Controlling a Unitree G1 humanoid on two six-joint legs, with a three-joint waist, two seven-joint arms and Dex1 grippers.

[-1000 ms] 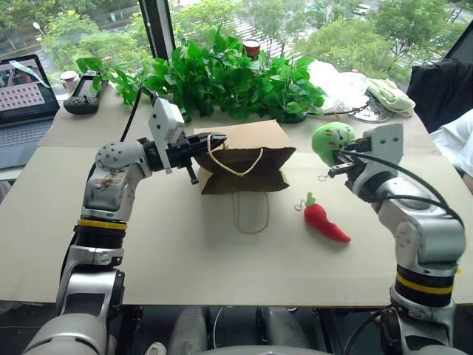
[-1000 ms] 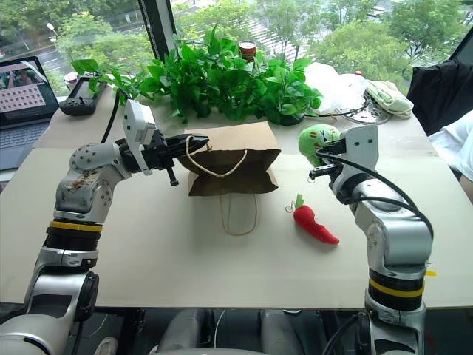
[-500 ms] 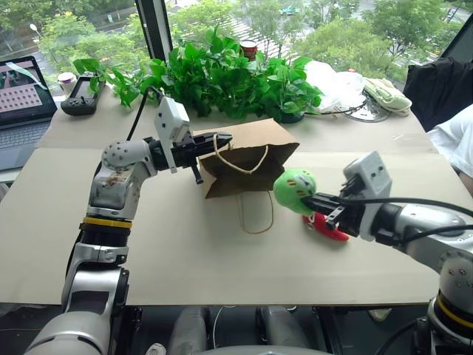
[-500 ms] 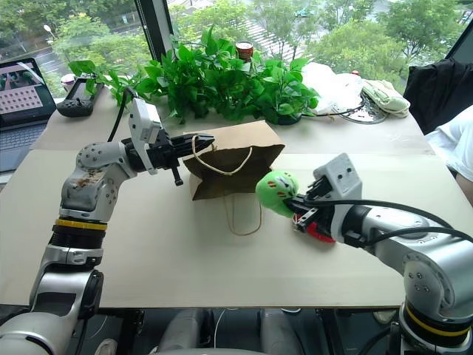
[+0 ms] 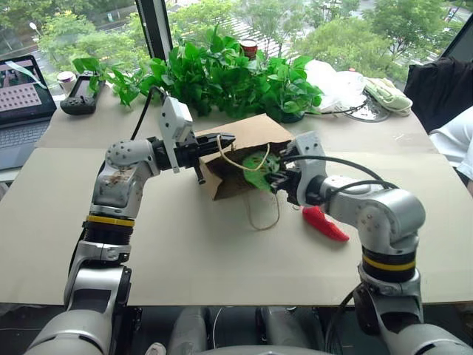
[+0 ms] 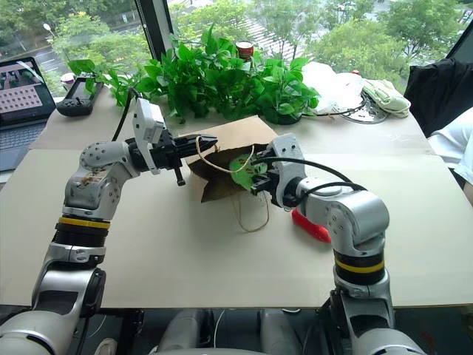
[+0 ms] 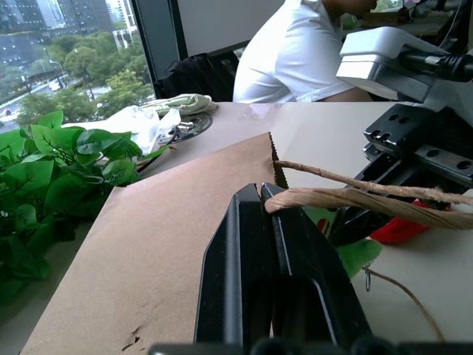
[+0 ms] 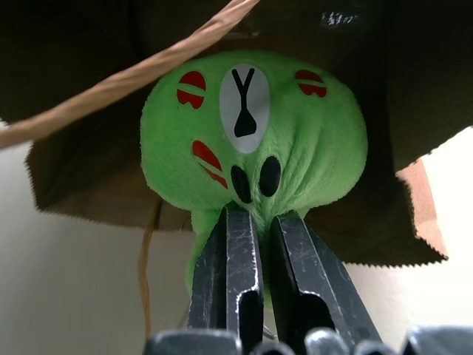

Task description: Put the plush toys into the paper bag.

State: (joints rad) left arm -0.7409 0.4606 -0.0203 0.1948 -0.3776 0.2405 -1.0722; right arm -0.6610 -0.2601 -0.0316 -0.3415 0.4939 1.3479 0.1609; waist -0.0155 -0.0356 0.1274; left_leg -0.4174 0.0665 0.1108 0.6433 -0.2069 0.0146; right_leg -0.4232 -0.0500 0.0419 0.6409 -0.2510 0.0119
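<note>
the right gripper [image 8: 251,222] pinches a fold of the soft, light green plush toy [image 8: 255,133] at the mouth of the paper bag [image 5: 247,133], which the left gripper [image 7: 259,196], jaws pressed on a twine handle [image 7: 355,198], holds open. the bag's thin paper looks easily crumpled. the red chili toy [image 5: 325,224] lies just beside the bag, probably best taken mid-body.

Lying on its side near the centre of the frame, on the pale flat surface [image 5: 222,259]: the brown kraft paper bag [image 5: 247,140], mouth toward the lower right. Pinched at the bag's upper-left edge, by a twine handle: the left gripper [image 5: 219,139], jaws closed. In the bag's mouth: the light-green rounded plush toy [image 5: 257,163], clamped in the right gripper [image 5: 275,177]. Right of centre, on the surface just beside the right forearm: the red chili-shaped plush toy [image 5: 324,223]. Above the bag, along the top centre: leafy green potted plants [image 5: 222,74]. Upper left: an open laptop [image 5: 26,103]. Upper right: a white plastic bag [image 5: 336,85].
</note>
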